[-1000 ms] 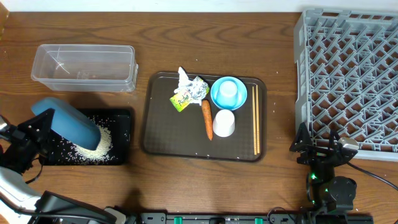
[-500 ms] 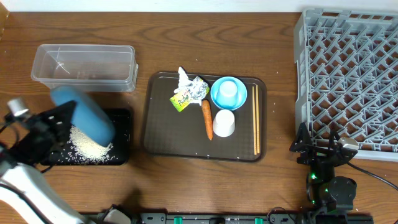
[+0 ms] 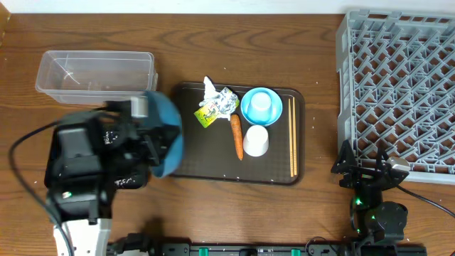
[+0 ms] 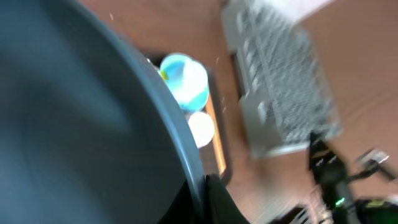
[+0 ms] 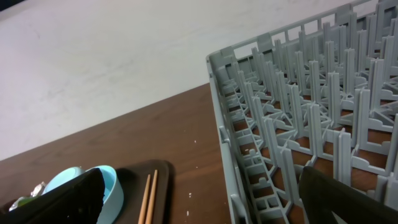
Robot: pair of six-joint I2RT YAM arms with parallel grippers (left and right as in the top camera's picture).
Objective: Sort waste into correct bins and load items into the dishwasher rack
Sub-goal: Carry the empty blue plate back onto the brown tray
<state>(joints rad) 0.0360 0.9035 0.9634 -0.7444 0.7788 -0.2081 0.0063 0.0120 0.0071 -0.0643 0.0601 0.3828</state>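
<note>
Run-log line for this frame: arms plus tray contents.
left gripper: shut on blue bowl, over left edge of tray | right gripper: open, beside rack | on tray: wrapper, carrot, small bowl holding pale-blue cup, white cup, chopsticks

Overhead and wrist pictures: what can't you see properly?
- Inside of the black tray: overhead, hidden under the left arm.
- Carrot and wrapper: left wrist view, hidden behind the wide blue bowl. Everything there is blurry.
- Chopsticks: right wrist view, cut off by the bottom edge.
</note>
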